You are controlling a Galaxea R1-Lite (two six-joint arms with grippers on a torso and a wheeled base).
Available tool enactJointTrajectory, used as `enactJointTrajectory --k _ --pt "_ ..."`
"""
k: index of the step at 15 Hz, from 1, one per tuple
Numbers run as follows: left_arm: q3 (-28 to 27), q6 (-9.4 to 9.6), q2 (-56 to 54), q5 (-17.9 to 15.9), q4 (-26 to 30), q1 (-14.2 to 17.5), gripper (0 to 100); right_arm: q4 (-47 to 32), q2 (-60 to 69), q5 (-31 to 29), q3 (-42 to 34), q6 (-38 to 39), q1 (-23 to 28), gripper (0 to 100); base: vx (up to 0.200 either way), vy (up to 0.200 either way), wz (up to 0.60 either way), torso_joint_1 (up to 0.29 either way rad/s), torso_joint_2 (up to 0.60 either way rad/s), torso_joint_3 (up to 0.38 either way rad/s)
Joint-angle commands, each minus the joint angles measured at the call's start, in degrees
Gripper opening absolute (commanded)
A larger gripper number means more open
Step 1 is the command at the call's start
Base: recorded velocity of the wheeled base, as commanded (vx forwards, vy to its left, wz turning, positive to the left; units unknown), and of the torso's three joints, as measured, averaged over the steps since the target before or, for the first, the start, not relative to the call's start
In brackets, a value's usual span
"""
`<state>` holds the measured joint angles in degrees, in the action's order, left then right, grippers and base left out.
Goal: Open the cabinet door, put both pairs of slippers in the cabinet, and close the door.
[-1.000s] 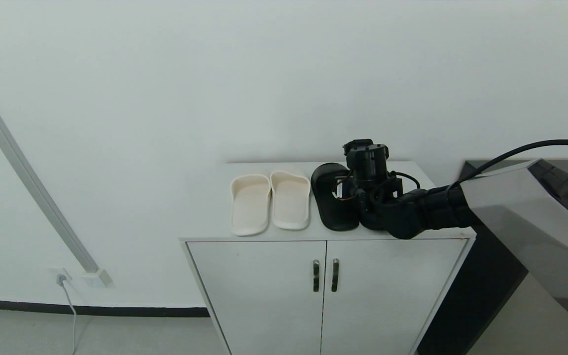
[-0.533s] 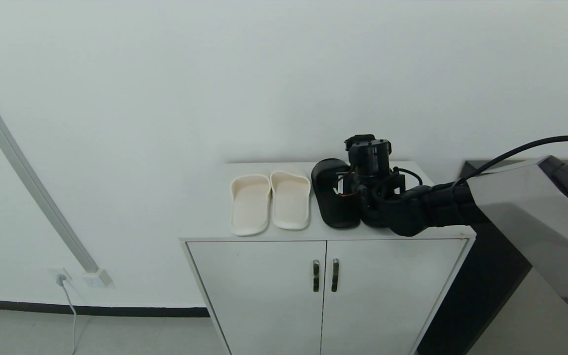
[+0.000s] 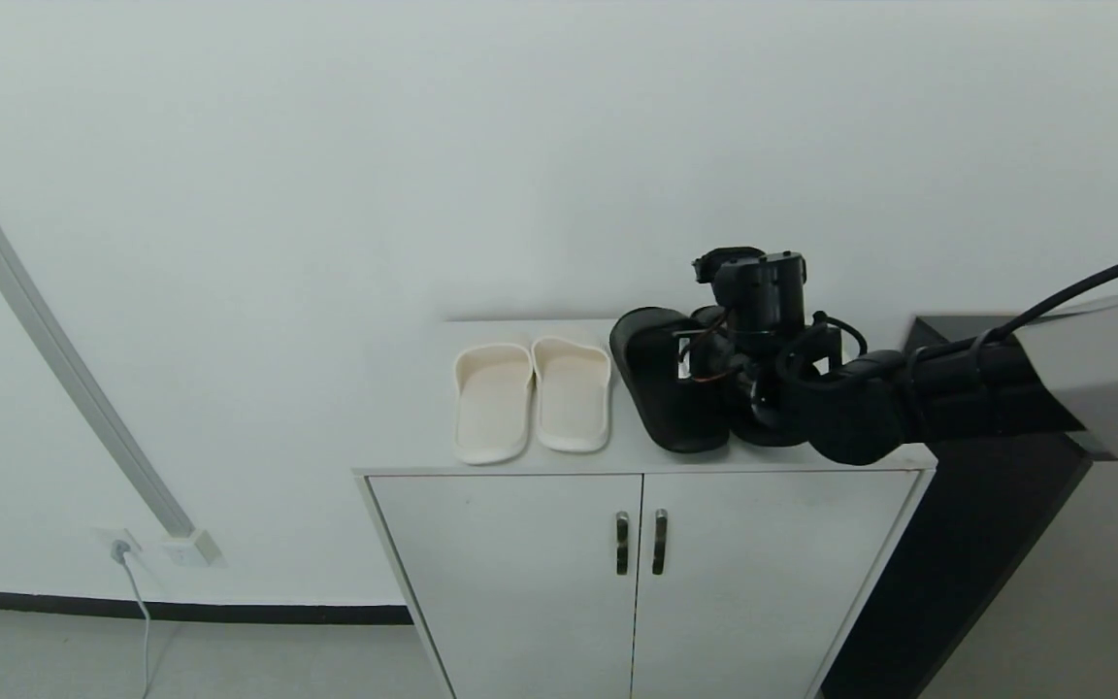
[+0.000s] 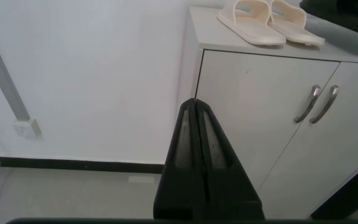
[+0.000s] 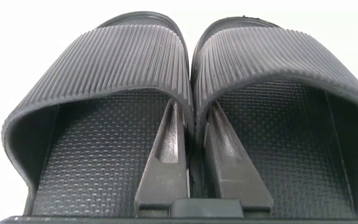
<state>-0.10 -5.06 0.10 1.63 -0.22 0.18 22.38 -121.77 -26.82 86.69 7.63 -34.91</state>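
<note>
Right wrist view looks straight along the right gripper [image 5: 191, 118] into the pair of black ribbed rubber slippers [image 5: 123, 65]: one finger is pushed under each strap, and the two touching inner walls of the slippers sit pinched between the fingers, so the pair is clamped as one bundle. Each sole spreads away to the outer side of its finger, with the ribbed straps arching over the fingertips. From the head view, the black pair [image 3: 666, 388] is on top of the white two-door cabinet [image 3: 520, 592], just beside the pair of cream moulded slippers [image 3: 532, 398], which lies flat and untouched beyond the fingers' reach to that side. Whether the black soles are resting on the top or just off it cannot be told.

Both doors are shut, their two metal bar handles [image 3: 641, 542] side by side below the fingers. The left gripper [image 4: 196, 109] hangs low in front of the cabinet with its fingers pressed together on nothing, the handles off ahead of its fingertips.

By my reading the step in hand is picking up the black pair, though the door has not been opened. Next the left fingers need to part, hook a handle and swing a door wide before the clamped pair can go inside
</note>
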Motion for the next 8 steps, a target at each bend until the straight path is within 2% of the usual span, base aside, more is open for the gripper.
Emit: enactJointTrajectory --k 1,8 --pt "0.0 -0.04 0.1 0.0 0.0 0.0 0 0.0 5.5 1.2 -3.8 0.0 -0.5 0 0.0 0.0 0.0 0.0 0.0 0.0" --pt "0.0 0.05 0.1 0.0 0.0 0.0 0 -0.1 22.6 20.1 -22.4 -4.6 -2.1 0 0.0 0.0 0.0 0.0 0.0 0.0"
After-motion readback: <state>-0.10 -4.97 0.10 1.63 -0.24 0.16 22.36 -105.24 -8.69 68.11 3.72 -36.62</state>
